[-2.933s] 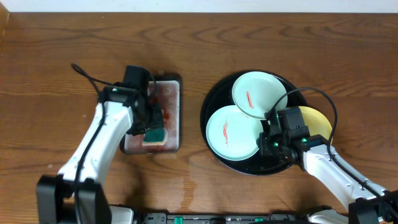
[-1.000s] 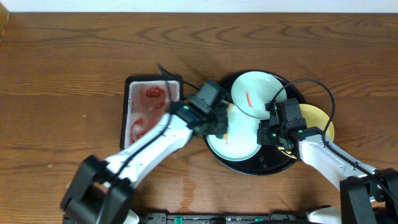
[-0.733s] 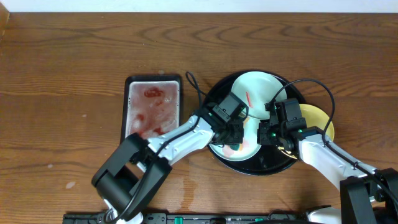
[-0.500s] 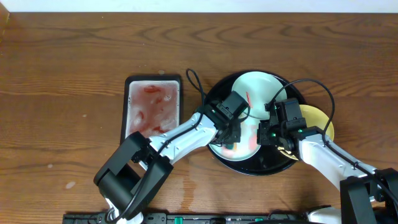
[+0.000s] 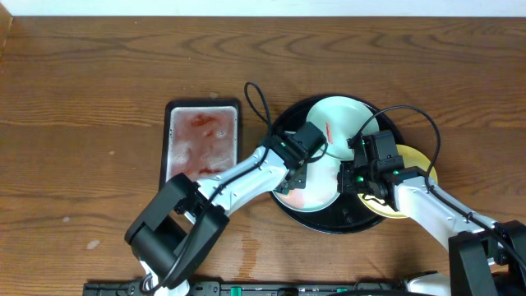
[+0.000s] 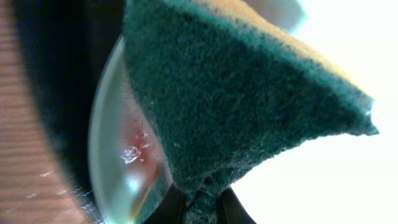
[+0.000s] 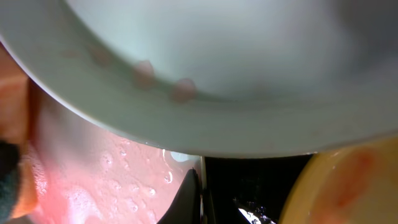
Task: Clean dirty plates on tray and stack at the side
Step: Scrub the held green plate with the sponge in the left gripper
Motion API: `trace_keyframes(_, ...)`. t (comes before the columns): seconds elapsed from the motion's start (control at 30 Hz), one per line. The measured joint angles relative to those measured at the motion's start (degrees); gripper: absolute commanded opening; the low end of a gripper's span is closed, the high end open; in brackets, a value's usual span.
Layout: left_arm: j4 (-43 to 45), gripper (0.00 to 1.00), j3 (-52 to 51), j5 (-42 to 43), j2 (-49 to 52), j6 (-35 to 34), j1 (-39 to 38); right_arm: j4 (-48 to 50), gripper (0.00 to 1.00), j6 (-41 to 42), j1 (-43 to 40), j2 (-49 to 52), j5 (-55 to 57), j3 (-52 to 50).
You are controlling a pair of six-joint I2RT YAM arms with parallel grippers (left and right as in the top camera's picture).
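Note:
The round black tray (image 5: 289, 127) holds two pale blue-white plates and a pale yellow plate (image 5: 415, 156) at its right rim. The near plate (image 5: 320, 187) is smeared with pink foam. The far plate (image 5: 345, 119) has a red streak and overlaps the near one. My left gripper (image 5: 297, 171) is shut on the teal sponge (image 6: 236, 93) and presses it on the near plate (image 6: 118, 162). My right gripper (image 5: 352, 177) is shut on the near plate's right rim (image 7: 200, 171); the far plate (image 7: 217, 74) hangs over it, and the yellow plate (image 7: 348, 186) is at right.
A small rectangular black-rimmed tray (image 5: 203, 140) with red-stained foam lies left of the round tray on the wooden table. Cables loop over the round tray's far edge and around the right arm.
My left arm carried the sponge from the rectangular tray to the near plate and rubs it there. The red streak has become a pink foamy smear. The right gripper closed on the plate's rim.

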Motion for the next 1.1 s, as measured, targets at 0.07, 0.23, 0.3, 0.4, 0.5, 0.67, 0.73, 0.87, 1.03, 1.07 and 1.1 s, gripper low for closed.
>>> trace_keyframes(0.07, 2.4, 0.08, -0.3, 4.2, 0.2, -0.1, 1.1, 0.0, 0.01, 0.0, 0.0, 0.0, 0.1, 0.0)
trace_keyframes(0.23, 13.4, 0.08, -0.4, 16.9, 2.8, -2.7, 1.9, -0.2, 0.01, -0.1, 0.0, 0.0, 0.4, 0.1)
trace_keyframes(0.3, 16.1, 0.08, -0.4, 20.2, 3.7, -3.1, 2.0, -0.3, 0.01, -0.1, 0.0, 0.0, 0.5, 0.1)
trace_keyframes(0.4, 17.7, 0.08, -0.4, 23.7, 4.5, -4.2, 2.3, -0.3, 0.01, -0.1, 0.0, 0.0, 0.7, 0.2)
trace_keyframes(0.5, 18.4, 0.08, -0.4, 26.8, 5.0, -4.8, 2.5, -0.3, 0.01, -0.1, 0.0, 0.0, 0.8, 0.2)
trace_keyframes(0.67, 18.6, 0.08, -0.4, 28.2, 5.3, -5.5, 2.5, -0.4, 0.01, -0.3, 0.0, 0.0, 1.0, 0.2)
trace_keyframes(0.73, 18.8, 0.08, -0.4, 26.9, 5.3, -5.7, 2.2, -0.4, 0.01, -0.5, 0.0, 0.0, 1.0, 0.2)
trace_keyframes(0.87, 21.7, 0.07, -0.7, 24.9, 5.2, -6.1, 1.3, -0.4, 0.01, -0.7, 0.0, 0.0, 1.0, 0.2)
trace_keyframes(1.03, 27.4, 0.08, -1.2, 23.5, 5.9, -6.6, 0.4, -0.4, 0.01, -0.7, 0.0, 0.0, 1.0, 0.2)
trace_keyframes(1.07, 27.2, 0.08, -1.2, 23.1, 5.9, -6.7, 0.4, -0.4, 0.01, -0.7, 0.0, 0.0, 1.0, 0.2)
trace_keyframes(1.1, 26.7, 0.08, -1.2, 22.7, 5.9, -6.7, 0.4, -0.4, 0.01, -0.7, 0.0, 0.0, 1.0, 0.2)
